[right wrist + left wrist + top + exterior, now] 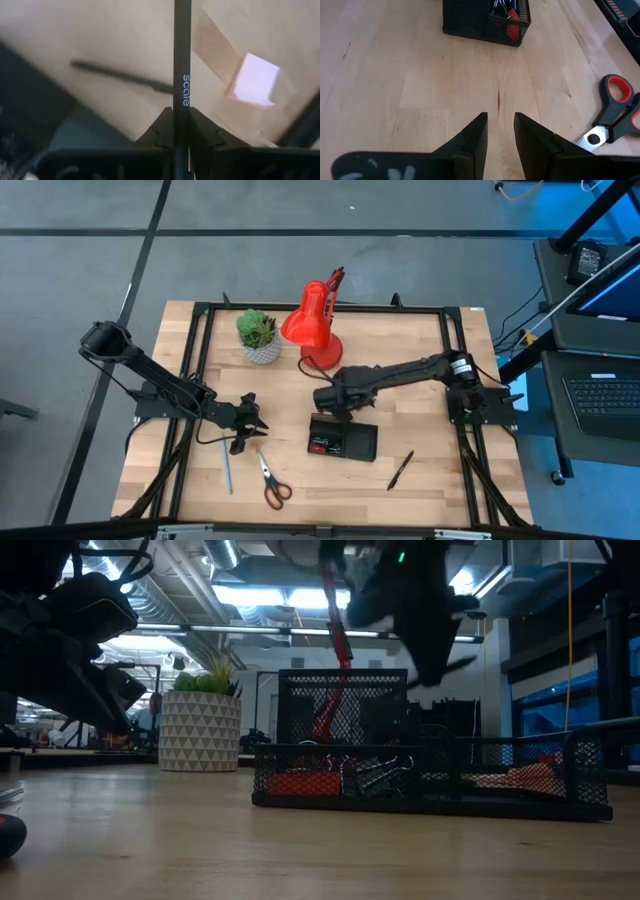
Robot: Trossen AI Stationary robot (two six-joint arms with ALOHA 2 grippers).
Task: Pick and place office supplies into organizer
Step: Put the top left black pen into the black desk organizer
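**— What have your fingers got?**

— My right gripper (pixel 182 125) is pinched tight on a black pen (pixel 182 60), which runs straight out between the pads. In the high view that gripper (pixel 335 402) hangs just above the back edge of the organizer (pixel 343 438). My left gripper (pixel 499 131) holds nothing; its fingers stand a narrow gap apart over bare wood.

**— And what lies around?**

— The red-handled scissors (pixel 272 483) lie just beside my left gripper (pixel 243 425), with the thin blue pen (pixel 227 468) near them. Another black pen (pixel 401 470) lies to the organizer's right. Inside the organizer I see black clips (pixel 375 776) and something red (pixel 300 783); the pink sticky-note pad (pixel 255 81) lies on the bare table. The red lamp (pixel 312 325) and potted plant (pixel 258 335) stand behind on the table (pixel 420 350).
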